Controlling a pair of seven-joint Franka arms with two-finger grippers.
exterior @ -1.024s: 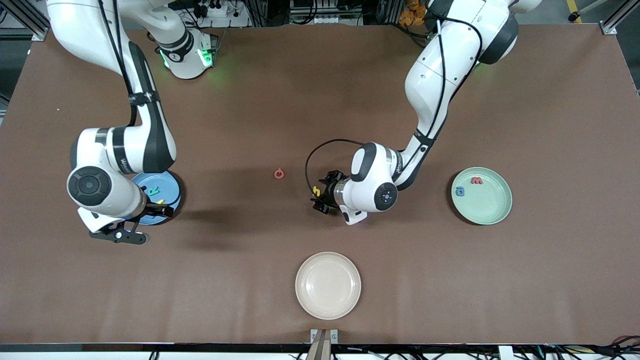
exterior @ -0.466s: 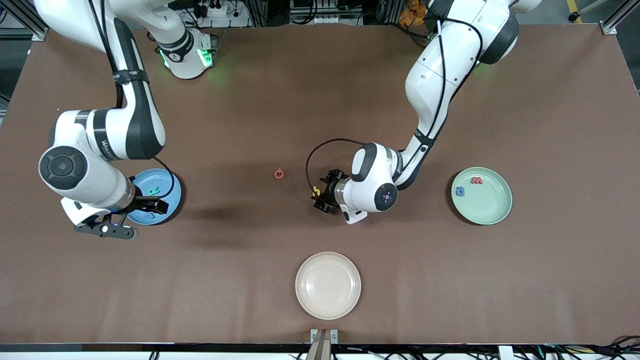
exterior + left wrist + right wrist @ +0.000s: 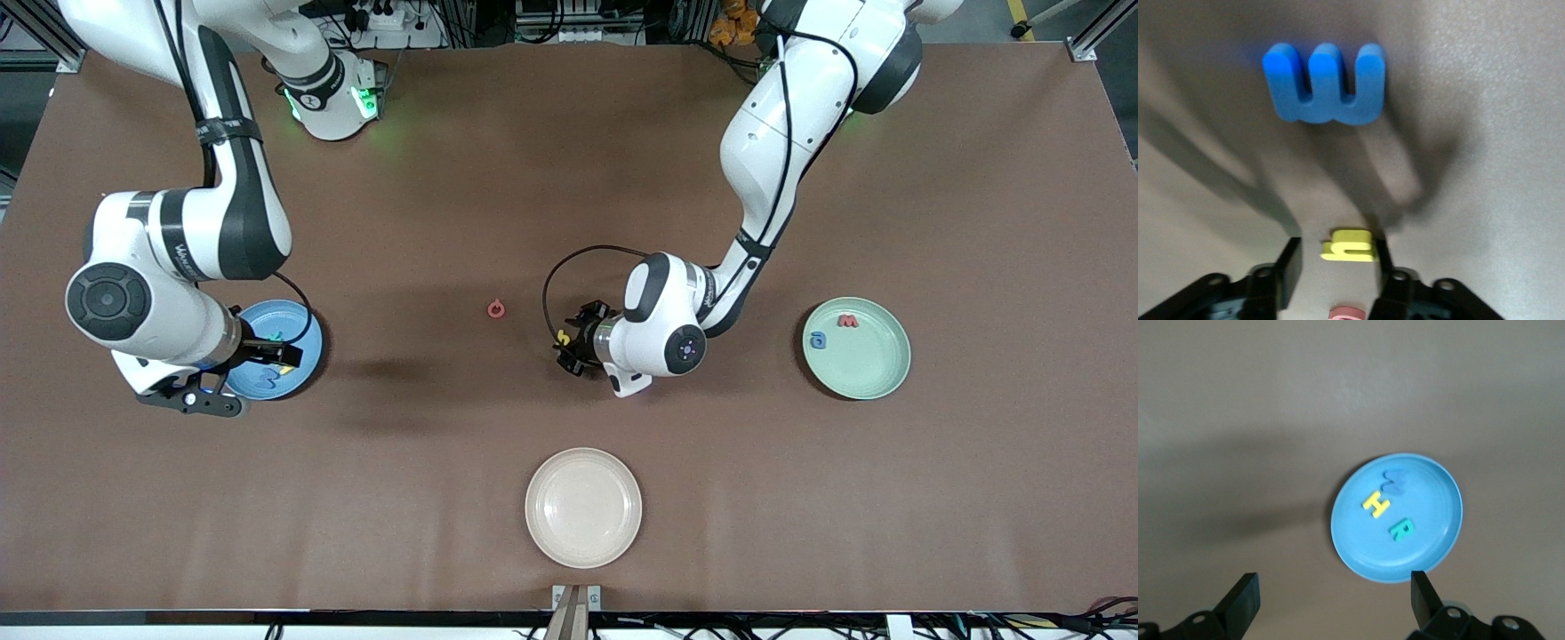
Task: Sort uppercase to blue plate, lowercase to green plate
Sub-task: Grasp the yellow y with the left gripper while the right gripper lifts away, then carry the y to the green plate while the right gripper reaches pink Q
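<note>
Lowercase yellow h (image 3: 562, 338) lay mid-surface, under the left gripper (image 3: 569, 352). The green plate (image 3: 858, 366), toward the left arm's end, held a blue a (image 3: 818, 340) and a red w (image 3: 847, 321). The right gripper (image 3: 283, 357) hung over the blue plate (image 3: 267, 313).

Left wrist view: jaws straddled the h (image 3: 1347, 245), not yet clenched, with a gap on one side. Judgement: centre, close fully, then lift straight up, clear of the blue m (image 3: 1325, 83).

Right wrist view: jaws released and empty above the blue plate (image 3: 1431, 500), which held H (image 3: 1376, 504), R (image 3: 1399, 531) and a blue M (image 3: 1393, 481).

The brown surface (image 3: 569, 178) was bare but for the blue m between the h and the green plate, giving ample room.
</note>
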